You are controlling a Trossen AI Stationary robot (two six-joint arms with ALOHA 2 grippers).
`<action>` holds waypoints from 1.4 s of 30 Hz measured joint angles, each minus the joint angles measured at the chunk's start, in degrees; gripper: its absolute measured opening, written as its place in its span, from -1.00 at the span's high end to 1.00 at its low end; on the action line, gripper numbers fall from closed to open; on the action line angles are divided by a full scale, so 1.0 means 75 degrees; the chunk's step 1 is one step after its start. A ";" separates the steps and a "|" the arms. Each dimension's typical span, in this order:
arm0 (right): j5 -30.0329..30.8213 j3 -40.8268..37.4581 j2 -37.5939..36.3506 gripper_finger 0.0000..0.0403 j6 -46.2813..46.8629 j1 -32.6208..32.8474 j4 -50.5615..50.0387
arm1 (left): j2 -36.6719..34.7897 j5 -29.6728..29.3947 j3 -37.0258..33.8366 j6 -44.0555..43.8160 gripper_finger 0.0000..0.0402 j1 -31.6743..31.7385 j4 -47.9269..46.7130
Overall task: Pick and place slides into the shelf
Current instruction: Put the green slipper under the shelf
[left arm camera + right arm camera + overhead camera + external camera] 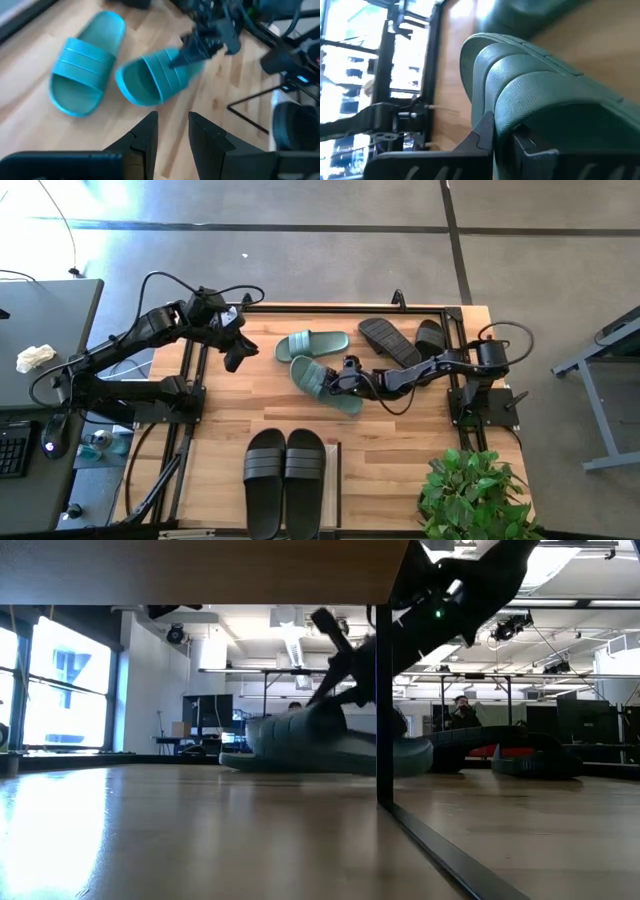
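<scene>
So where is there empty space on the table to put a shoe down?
The bare wood between the green slides and the black pair at the near edge is free, also the strip left of that pair. The far right is crowded: two black slides and the right end effector, shut on a green slide.
</scene>
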 joint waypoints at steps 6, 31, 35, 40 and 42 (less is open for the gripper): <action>0.0282 0.0000 -0.0702 1.00 -0.1941 -0.0029 0.0656 | 0.0617 0.1059 0.0038 0.0114 0.53 0.0354 0.0084; -0.0930 0.0170 -0.1673 1.00 -0.4066 -0.0266 0.0326 | 0.2242 0.2688 0.0052 -0.0680 0.15 0.1390 0.1446; -0.1054 0.0432 -0.1673 1.00 -0.4153 -0.0376 -0.0115 | 0.2245 0.2728 0.0052 -0.0775 0.06 0.1378 0.1655; -0.1261 0.0735 -0.1673 1.00 -0.4232 -0.0546 -0.0669 | 0.2245 0.3273 0.0052 -0.0817 0.03 0.1379 0.1804; -0.1303 0.0760 -0.1673 1.00 -0.4308 -0.0574 -0.0757 | 0.2245 0.3399 0.0052 -0.0820 0.05 0.1373 0.1869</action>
